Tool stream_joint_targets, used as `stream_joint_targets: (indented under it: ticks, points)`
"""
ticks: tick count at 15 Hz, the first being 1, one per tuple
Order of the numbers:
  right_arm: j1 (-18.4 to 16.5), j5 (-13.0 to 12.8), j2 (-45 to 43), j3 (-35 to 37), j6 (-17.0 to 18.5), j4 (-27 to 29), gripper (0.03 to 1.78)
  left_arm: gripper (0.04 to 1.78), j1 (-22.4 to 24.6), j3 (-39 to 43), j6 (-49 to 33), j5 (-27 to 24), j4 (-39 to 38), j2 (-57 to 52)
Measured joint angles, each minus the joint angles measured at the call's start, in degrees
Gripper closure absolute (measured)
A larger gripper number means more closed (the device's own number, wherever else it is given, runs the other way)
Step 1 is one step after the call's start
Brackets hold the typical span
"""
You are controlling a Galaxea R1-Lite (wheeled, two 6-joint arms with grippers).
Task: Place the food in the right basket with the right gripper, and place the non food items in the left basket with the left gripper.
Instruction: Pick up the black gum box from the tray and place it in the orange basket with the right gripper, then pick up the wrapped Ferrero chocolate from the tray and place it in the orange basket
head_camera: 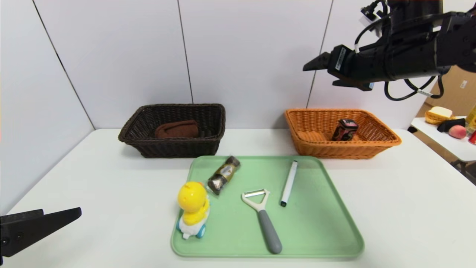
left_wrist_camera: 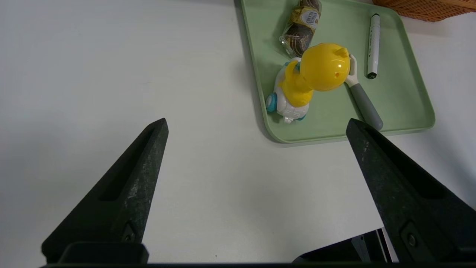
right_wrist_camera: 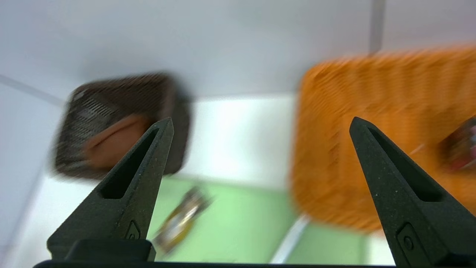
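Head view: right gripper was raised high above the far right of the table, over the orange basket, its fingers spread apart and holding nothing; the right wrist view confirmed the wide gap between its fingers. Left gripper rested low at the near left of the white table, well apart from the tray, likewise spread wide and empty, as its own wrist view showed. Green tray, centre of the table, carried four items: a yellow duck toy standing upright at its near left edge; a chocolate pack lying just beyond the duck at the far left of the tray; a peeler with grey handle lying flat at the middle, blade end toward the far side; a white marker pen lying to the right of the peeler, apart from it. Orange basket, far right, beyond the tray, held a small dark packaged item. Dark brown basket, far left, held a brown folded item. Side table at the far right edge bore bread and a peach-like fruit.
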Motion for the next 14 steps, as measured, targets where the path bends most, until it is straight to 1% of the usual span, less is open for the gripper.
stream_joint_targets:
  ticks: [1, 2, 3, 4, 6, 7, 9, 11, 12, 14]
  points:
    - [3.47, 0.41, 0.44, -3.8, 3.85, 7.3, 0.16, 0.13, 0.0, -0.11, 0.04, -0.01, -0.02, -0.24]
    - [6.69, 0.79, 0.94, -5.57, 6.69, 12.35, 0.16, 0.13, 0.0, -0.15, 0.12, -0.01, -0.05, -0.6]
    - [10.18, 1.02, 1.65, -6.49, 9.67, 16.51, 0.15, 0.13, -0.02, -0.13, 0.12, -0.01, -0.07, -0.96]
    - [13.13, 1.18, 2.34, -6.9, 12.37, 18.55, 0.14, 0.13, -0.05, 0.02, 0.12, 0.0, -0.07, -1.43]
    - [18.14, 1.32, 4.33, -7.14, 17.91, 20.64, 0.13, 0.13, -0.05, 0.2, 0.12, -0.04, -0.05, -2.3]
    - [19.69, 1.38, 5.53, -7.17, 20.72, 21.05, 0.13, 0.13, -0.07, 0.24, 0.12, -0.11, -0.05, -2.69]
    - [21.59, 1.95, 8.27, -7.2, 27.01, 20.48, 0.12, 0.13, -0.11, 0.39, 0.11, -0.11, 0.02, -3.44]
    - [22.63, 4.4, 10.58, -7.2, 32.55, 18.74, 0.12, 0.13, -0.09, 1.01, 0.04, -0.11, 0.04, -4.4]
    - [23.34, 4.9, 11.65, -7.2, 33.71, 18.3, 0.12, 0.13, -0.09, 1.38, 0.01, -0.09, 0.04, -4.99]
    - [24.42, 4.5, 13.78, -7.2, 34.06, 17.03, 0.12, 0.13, -0.09, 2.1, 0.0, -0.11, 0.09, -6.13]
